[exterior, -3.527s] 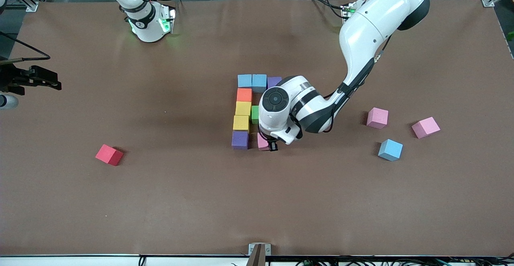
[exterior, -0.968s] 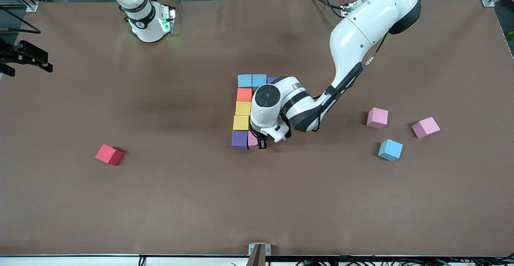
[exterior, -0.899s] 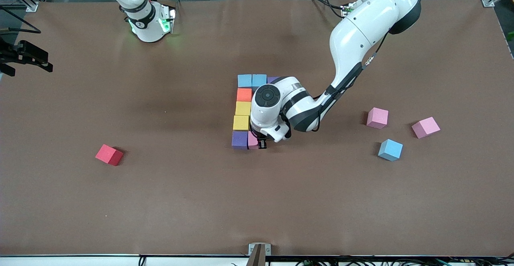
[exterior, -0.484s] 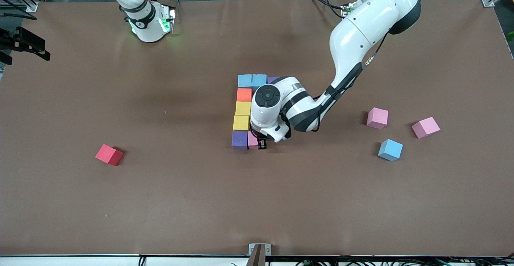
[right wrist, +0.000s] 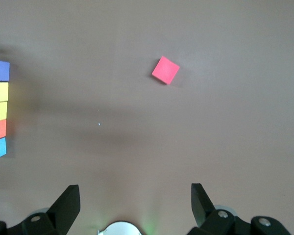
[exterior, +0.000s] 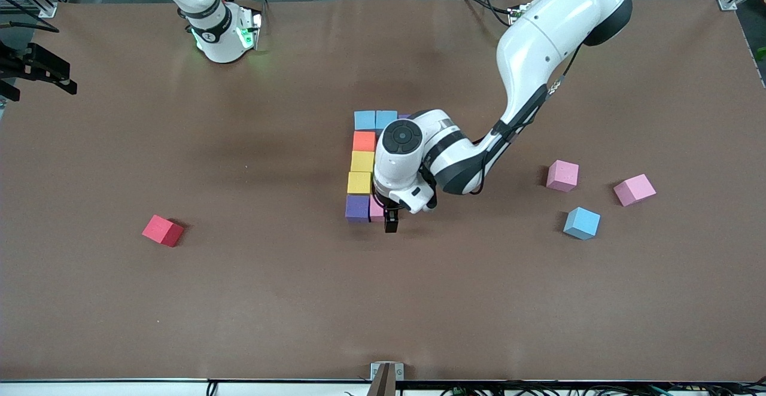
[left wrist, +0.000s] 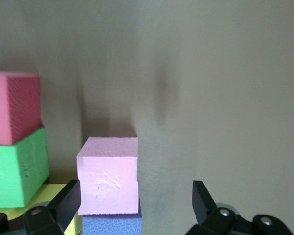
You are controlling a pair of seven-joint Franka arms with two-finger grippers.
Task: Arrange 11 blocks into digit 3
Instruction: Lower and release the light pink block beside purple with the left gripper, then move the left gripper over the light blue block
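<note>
Front view: my left end effector [exterior: 391,224] hangs wide open, empty, over the small pink foam block [exterior: 376,209] beside the purple foam block [exterior: 357,207]. The 3 looks nearly built.

Left wrist view: that pink block [left wrist: 108,182] sits free.

Right wrist view: my right end effector [right wrist: 132,203] waits open, empty; the loose red foam block [right wrist: 165,70] is unused.

Partly built digit 3 [exterior: 362,168] mid-table, pink block [left wrist: 109,182] touching its purple block [exterior: 357,207].

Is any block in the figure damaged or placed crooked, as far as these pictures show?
The pink block just set beside the purple block has a crumpled dent in the face toward the open left gripper. It sits square. The visible column of the figure looks straight; the arm hides the rest. The right gripper waits, open.
</note>
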